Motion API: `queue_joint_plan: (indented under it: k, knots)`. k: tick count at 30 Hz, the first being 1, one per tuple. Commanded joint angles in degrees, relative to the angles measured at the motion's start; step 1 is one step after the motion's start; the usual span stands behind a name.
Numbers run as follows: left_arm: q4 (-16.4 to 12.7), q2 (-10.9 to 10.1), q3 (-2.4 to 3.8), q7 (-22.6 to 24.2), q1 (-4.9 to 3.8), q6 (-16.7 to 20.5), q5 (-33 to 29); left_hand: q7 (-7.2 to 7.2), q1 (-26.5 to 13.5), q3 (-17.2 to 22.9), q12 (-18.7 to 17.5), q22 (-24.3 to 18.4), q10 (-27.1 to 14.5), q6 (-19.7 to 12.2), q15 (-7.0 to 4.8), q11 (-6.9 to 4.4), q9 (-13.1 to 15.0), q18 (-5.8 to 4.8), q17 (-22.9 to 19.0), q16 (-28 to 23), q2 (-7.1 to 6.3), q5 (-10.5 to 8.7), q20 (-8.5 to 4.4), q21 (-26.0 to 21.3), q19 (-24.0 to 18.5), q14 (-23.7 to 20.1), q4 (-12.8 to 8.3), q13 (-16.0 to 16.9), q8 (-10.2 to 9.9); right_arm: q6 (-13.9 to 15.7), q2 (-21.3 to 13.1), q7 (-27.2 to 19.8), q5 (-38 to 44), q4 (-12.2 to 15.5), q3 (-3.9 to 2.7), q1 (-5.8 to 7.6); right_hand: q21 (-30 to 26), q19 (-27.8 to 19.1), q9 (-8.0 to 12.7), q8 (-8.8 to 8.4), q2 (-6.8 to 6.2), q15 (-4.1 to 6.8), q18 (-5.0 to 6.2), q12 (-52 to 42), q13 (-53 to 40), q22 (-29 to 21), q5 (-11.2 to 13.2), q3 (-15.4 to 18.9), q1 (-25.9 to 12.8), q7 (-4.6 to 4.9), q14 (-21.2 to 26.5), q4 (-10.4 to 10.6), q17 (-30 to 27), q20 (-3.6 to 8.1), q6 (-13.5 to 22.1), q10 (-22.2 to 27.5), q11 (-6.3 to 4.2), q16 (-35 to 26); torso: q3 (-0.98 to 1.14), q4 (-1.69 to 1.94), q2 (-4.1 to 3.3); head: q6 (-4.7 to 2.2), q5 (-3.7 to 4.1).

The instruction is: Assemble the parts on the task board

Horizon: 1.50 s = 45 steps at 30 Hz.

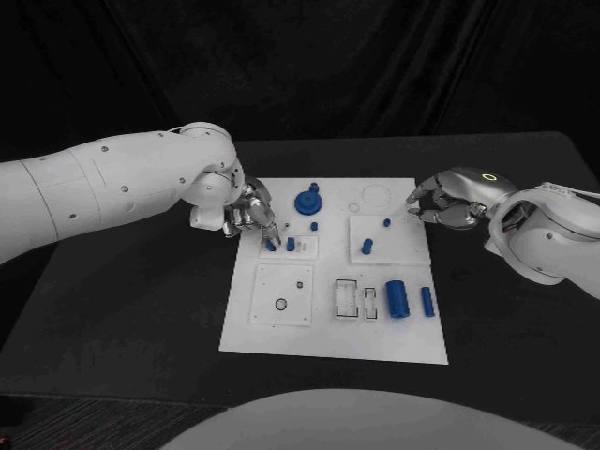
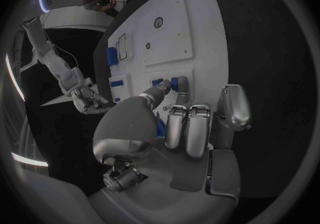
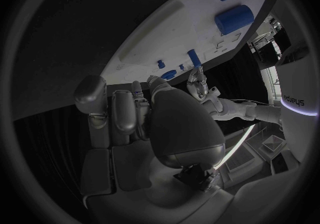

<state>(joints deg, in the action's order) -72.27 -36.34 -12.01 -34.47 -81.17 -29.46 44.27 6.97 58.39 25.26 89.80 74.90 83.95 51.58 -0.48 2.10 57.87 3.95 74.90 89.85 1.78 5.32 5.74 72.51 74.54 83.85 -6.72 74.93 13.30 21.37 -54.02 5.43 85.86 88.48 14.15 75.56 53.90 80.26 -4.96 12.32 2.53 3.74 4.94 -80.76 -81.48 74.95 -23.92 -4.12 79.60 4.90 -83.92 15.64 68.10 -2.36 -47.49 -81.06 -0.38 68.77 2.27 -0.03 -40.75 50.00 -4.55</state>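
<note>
The white task board (image 1: 338, 281) lies flat in the middle of the black counter (image 1: 138, 309), and I read the job as still early, since most blue parts lie loose or stand in their starting spots. From the head view, a round blue gear-like part (image 1: 307, 202) sits near the board's far edge, two small blue pegs (image 1: 291, 244) stand beside each other at the left side, two more pegs (image 1: 367, 247) stand toward the middle right, and a large blue cylinder (image 1: 397, 298) lies beside a slimmer one (image 1: 427, 302) near the right edge. My left hand (image 1: 247, 214) hangs over the board's left edge with its fingers (image 1: 263, 234) pointed down at the small pegs, I judge so as to set one in its place. Its wrist camera shows what the head view hides: the fingertips reach right to a blue peg (image 2: 175, 83), but I cannot tell whether they pinch it or only touch it. My right hand (image 1: 442, 202) waits at the board's far right corner, fingers curled inward with nothing visibly in them, likely kept clear of the left hand's work. Its wrist camera looks along the board from the side and shows the two cylinders (image 3: 234, 18) lying untouched.
</note>
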Motion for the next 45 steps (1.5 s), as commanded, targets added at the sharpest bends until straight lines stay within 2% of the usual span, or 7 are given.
queue_joint_plan:
  k: [1,11,28,37,39,42,45]
  knots:
    - [0.1,0.1,-0.29,-0.5,0.66,2.3,0.9,-0.66,-1.1,-2.0,-0.2,8.8,5.6,-2.7,0.57,0.5,0.0,0.68,15.1,0.2,-0.31,-1.03,0.61,-0.3,0.0,6.1,1.3,14.8,-0.7,-0.6,-0.1,1.0,0.1,0.0,-0.04,-0.14,-0.3,-0.4,0.0,-0.26,-0.19,0.33,1.16,0.2,4.4,6.9,0.1,-0.2,0.6,0.01,-0.5,0.1,0.0,0.04,-0.3,0.0,-0.23,-0.3,0.0,0.02,-0.05,0.0,-0.04]
    - [-0.3,-0.2,-0.29,0.8,0.72,3.2,5.8,0.01,-6.5,-10.1,-0.3,8.8,5.4,-4.2,1.09,1.08,0.3,0.74,15.1,0.2,-1.52,-2.61,1.09,-0.4,-0.2,6.1,7.8,14.7,-0.4,-0.9,-0.1,1.0,0.1,0.0,-0.04,-0.2,-0.4,-0.4,0.1,-0.26,-0.22,0.33,1.16,0.2,4.4,6.9,0.0,-0.3,0.6,0.0,-0.5,0.1,-0.1,0.03,-0.4,0.0,-0.24,-0.4,-0.01,0.08,-0.01,0.0,0.07]
    - [-1.5,-1.7,-0.29,3.2,0.75,7.7,6.6,0.06,-6.8,-13.2,0.2,9.1,6.0,-4.8,1.15,1.15,0.9,0.57,15.1,0.2,-1.06,-2.6,1.19,0.4,0.4,6.1,10.1,15.1,0.2,-1.5,-0.1,1.1,0.1,-0.1,-0.04,-0.38,-0.4,-0.5,0.1,-0.31,-0.3,0.33,1.17,0.2,4.5,6.9,-0.2,-0.4,0.9,-0.02,-0.5,0.0,-0.1,0.02,-0.3,0.1,-0.25,-0.5,0.03,0.01,-0.01,0.0,-0.06]
    - [-7.4,-6.5,-0.28,7.3,0.52,16.2,10.4,-0.25,-5.7,-14.3,0.2,9.2,6.0,-4.3,0.97,0.9,2.0,0.5,15.1,0.2,-0.6,-2.53,1.1,1.0,0.9,6.1,10.8,15.1,1.7,-1.6,-0.5,1.2,0.1,0.1,-0.04,-0.4,-0.8,-0.6,0.2,-0.35,-0.32,0.33,1.24,0.4,4.7,6.8,-0.3,-0.5,1.0,-0.03,-0.4,-0.1,-0.3,0.02,-0.3,0.2,-0.26,-0.7,0.03,0.02,0.0,0.0,0.1]
    - [-9.5,-8.2,-0.28,8.1,0.31,19.3,11.4,-0.45,-5.5,-14.7,0.2,9.4,6.0,-4.1,0.86,0.73,2.5,0.35,15.1,0.2,0.08,-1.98,1.01,1.8,1.6,6.1,11.7,15.1,2.6,-1.7,-0.5,1.3,0.1,0.1,-0.04,-0.4,-0.8,-0.6,0.2,-0.35,-0.32,0.33,1.24,0.4,4.7,6.8,-0.3,-0.5,1.0,-0.03,-0.4,-0.1,-0.3,0.02,-0.3,0.2,-0.26,-0.7,0.03,0.03,-0.02,0.0,0.11]
    - [-12.8,-10.7,-0.28,8.9,0.03,23.9,12.3,-0.99,-4.1,-15.7,0.2,9.8,6.0,-3.9,0.41,0.25,3.1,0.13,15.1,0.2,0.31,3.47,0.58,2.9,2.8,6.1,13.4,15.1,4.3,-1.7,-0.7,1.3,0.1,0.2,-0.04,-0.4,-0.9,-0.6,0.2,-0.35,-0.32,0.32,1.25,0.4,4.8,6.8,-0.3,-0.6,1.0,-0.03,-0.4,-0.1,-0.4,0.02,-0.3,0.3,-0.26,-0.7,0.03,0.02,-0.01,0.0,0.08]
    - [-15.9,-13.1,-0.29,9.4,-0.14,27.9,14.0,-1.16,-3.3,-15.7,0.2,9.9,6.0,-3.8,0.2,0.06,3.2,0.01,15.1,0.2,0.35,5.64,0.45,3.3,3.2,6.1,13.8,15.1,4.8,-1.7,-0.8,1.4,0.1,0.2,-0.04,-0.4,-0.9,-0.6,0.2,-0.35,-0.32,0.32,1.25,0.4,4.8,6.8,-0.3,-0.6,1.0,-0.03,-0.4,-0.1,-0.4,0.02,-0.3,0.3,-0.26,-0.7,0.03,0.01,0.0,0.0,0.05]
